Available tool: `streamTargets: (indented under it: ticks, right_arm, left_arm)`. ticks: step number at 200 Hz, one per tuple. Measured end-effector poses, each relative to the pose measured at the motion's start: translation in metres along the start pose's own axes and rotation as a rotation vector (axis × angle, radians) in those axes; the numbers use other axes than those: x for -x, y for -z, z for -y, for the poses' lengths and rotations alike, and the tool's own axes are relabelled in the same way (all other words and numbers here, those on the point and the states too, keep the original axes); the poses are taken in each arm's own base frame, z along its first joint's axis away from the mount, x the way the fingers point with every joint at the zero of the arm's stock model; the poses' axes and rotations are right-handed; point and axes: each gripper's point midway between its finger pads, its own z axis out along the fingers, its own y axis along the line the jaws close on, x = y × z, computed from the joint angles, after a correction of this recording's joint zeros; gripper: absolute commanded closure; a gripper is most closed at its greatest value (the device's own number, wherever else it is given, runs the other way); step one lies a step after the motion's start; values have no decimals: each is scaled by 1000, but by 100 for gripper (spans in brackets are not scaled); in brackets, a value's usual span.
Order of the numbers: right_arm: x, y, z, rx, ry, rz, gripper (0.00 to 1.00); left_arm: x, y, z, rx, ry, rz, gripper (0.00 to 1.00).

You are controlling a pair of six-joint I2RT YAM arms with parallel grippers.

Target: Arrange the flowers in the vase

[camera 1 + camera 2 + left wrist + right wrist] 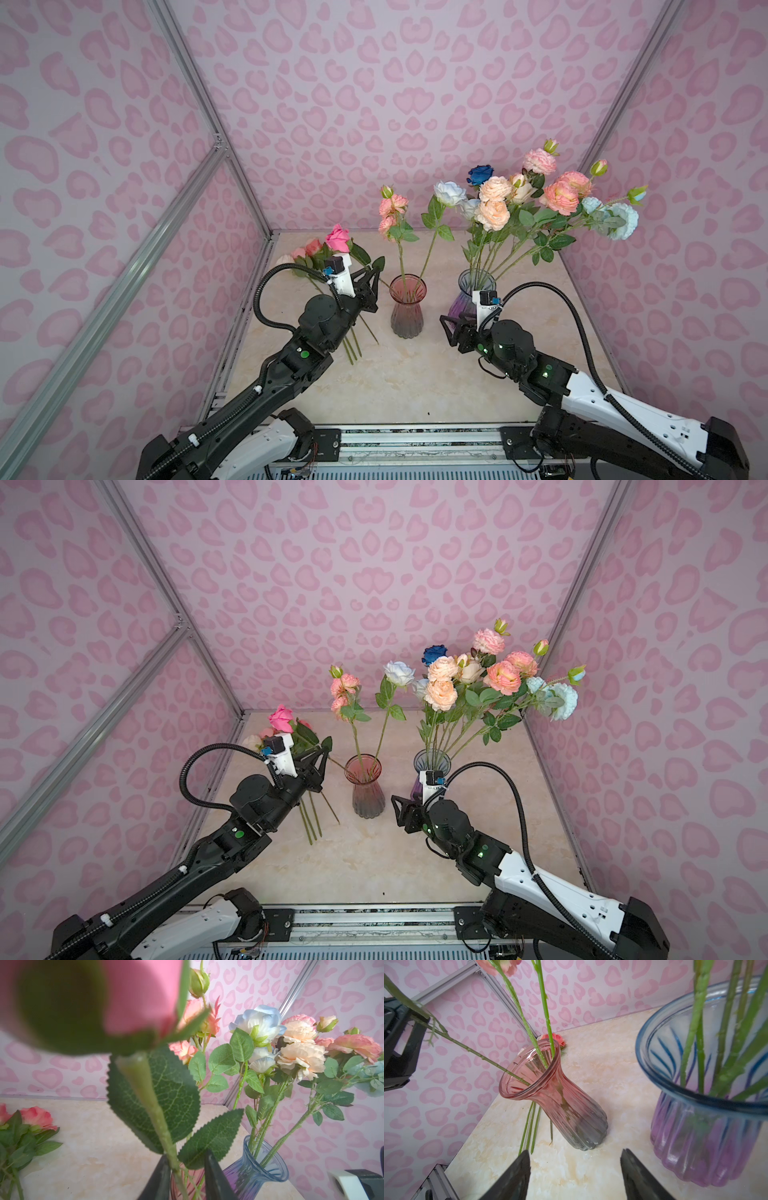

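Note:
A bright pink rose (338,239) slants from my left gripper (372,274) down into the mouth of the pink vase (408,305). In the left wrist view its stem (153,1105) runs between the parted fingers and lies against one of them, so my left gripper (187,1154) is open. The pink vase (550,1088) also holds a pink spray (392,205) and a pale blue rose (449,193). My right gripper (575,1150) is open and empty, raised in front of the two vases.
A blue-purple vase (473,291) at the right holds a large mixed bouquet (540,195). Loose flowers (307,253) lie at the table's back left, their stems (353,345) running under my left arm. Patterned walls close in three sides.

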Motion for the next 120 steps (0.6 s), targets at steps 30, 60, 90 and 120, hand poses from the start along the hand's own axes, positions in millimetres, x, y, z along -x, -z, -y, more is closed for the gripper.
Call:
streamTargets:
  ticks: [30, 60, 90, 120]
  right_arm:
    - [1, -1, -2, 7, 7, 3, 30]
    - [5, -1, -5, 13, 21, 9, 30]
    - [11, 0, -12, 33, 33, 14, 31]
    - [14, 4, -13, 40, 34, 25, 31]
  left_arm:
    - [5, 15, -6, 31, -17, -5, 49]
    - [5, 29, -9, 44, -50, -38, 43]
    - [7, 50, -21, 95, -55, -47, 46]
    - [-20, 81, -74, 325, -5, -78, 45]
